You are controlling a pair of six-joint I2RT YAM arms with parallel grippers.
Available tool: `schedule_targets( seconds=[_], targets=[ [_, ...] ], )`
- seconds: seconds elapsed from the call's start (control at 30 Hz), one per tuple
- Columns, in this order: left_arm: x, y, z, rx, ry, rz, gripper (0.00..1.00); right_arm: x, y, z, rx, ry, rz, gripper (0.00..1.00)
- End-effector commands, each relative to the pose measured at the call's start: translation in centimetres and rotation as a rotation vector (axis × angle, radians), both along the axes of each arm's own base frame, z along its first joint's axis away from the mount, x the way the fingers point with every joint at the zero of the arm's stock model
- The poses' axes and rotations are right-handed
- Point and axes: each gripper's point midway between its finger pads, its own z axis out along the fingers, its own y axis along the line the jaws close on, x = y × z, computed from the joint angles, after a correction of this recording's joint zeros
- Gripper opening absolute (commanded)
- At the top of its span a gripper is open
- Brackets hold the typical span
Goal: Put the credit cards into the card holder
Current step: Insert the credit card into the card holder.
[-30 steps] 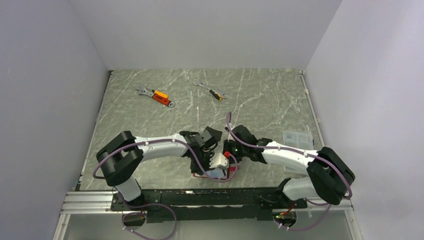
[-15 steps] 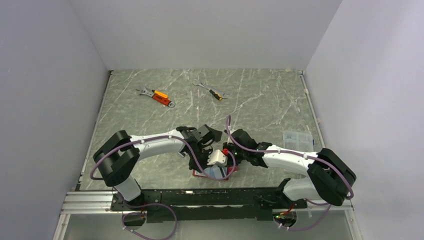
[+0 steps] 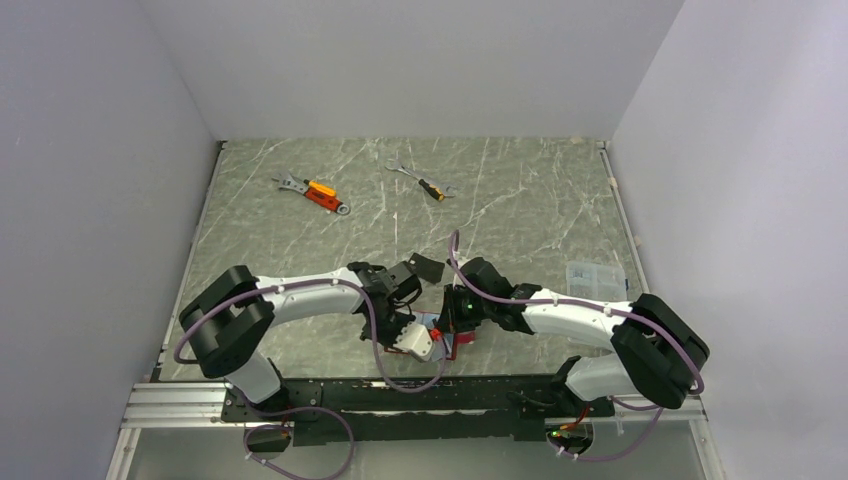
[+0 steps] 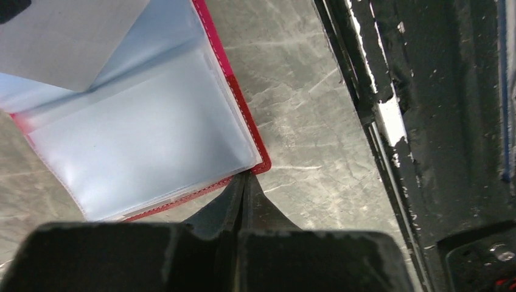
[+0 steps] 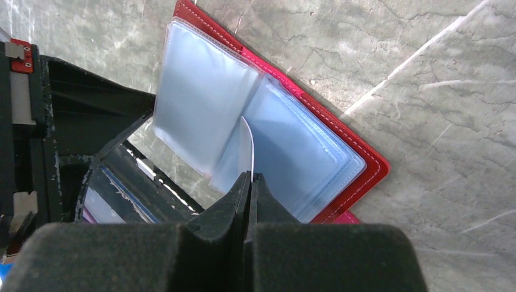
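Note:
The red card holder (image 3: 455, 345) lies open on the table near the front edge, its pale blue-grey pockets (image 5: 304, 146) facing up. My right gripper (image 5: 250, 176) is shut on a thin silver-grey credit card (image 5: 246, 146), seen edge-on and standing over the fold of the holder. That card's flat face (image 4: 67, 42) shows in the left wrist view above the holder (image 4: 152, 134). My left gripper (image 4: 243, 178) is shut, and its tips touch the holder's red rim at one corner. In the top view both grippers (image 3: 430, 335) (image 3: 450, 320) meet over the holder. A flat black card (image 3: 427, 267) lies just behind them.
An orange-handled wrench and a plain metal one lie far back on the marbled table. A clear plastic box (image 3: 597, 278) sits at the right. The black base rail (image 4: 426, 121) runs close along the holder's near side.
My left gripper has swung to the left, coming off the top of the holder to its rim. The right gripper has stayed almost in place with the card.

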Motion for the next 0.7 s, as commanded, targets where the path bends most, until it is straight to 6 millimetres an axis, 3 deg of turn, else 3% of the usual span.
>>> schedule_targets(
  seconds=[0.0, 0.4, 0.67],
  targets=[
    [0.8, -0.1, -0.2, -0.038, -0.114, -0.107, 0.03, 1.3, -1.2, -0.5, -0.074, -0.068, -0.022, 0.00],
    [-0.6, -2.5, -0.2, -0.074, -0.075, -0.019, 0.00, 3.5, -2.0, 1.0, -0.056, -0.097, -0.038, 0.00],
    [-1.9, -3.2, -0.2, -0.044, 0.019, 0.146, 0.00, 4.0, -0.9, 2.4, 0.021, -0.097, -0.073, 0.00]
  ],
)
